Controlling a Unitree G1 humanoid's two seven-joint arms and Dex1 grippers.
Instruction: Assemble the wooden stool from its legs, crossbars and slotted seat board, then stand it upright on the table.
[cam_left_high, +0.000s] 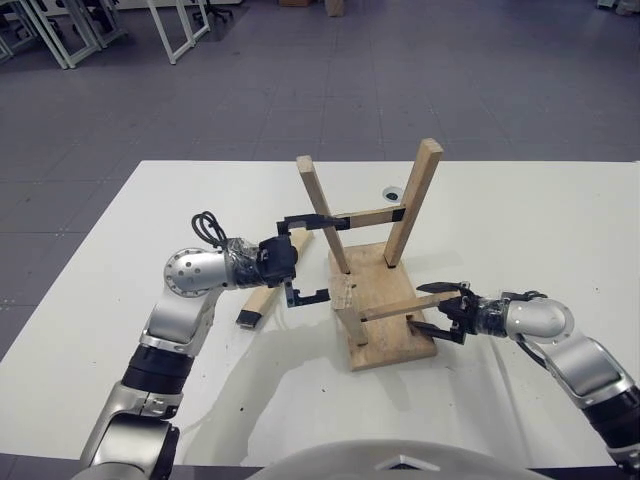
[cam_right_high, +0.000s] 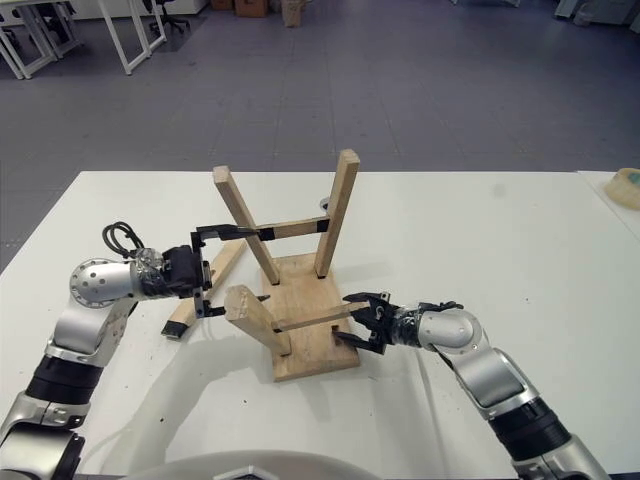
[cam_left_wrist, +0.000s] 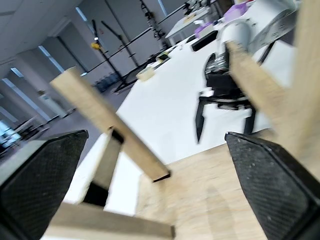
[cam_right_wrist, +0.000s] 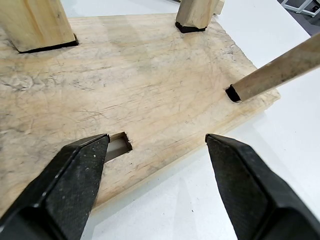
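While the seat board (cam_left_high: 392, 345) lies flat, the right claw (cam_left_high: 416, 306) hangs open at its near corner by a crossbar (cam_left_high: 390, 309); the left claw (cam_left_high: 336, 258), also open, flanks a leg (cam_left_high: 318, 195).

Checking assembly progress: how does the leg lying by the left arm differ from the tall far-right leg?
The loose leg lies flat on the table, joined to nothing; the tall leg stands slotted in the seat board, crossbar attached. Both are pale wood.
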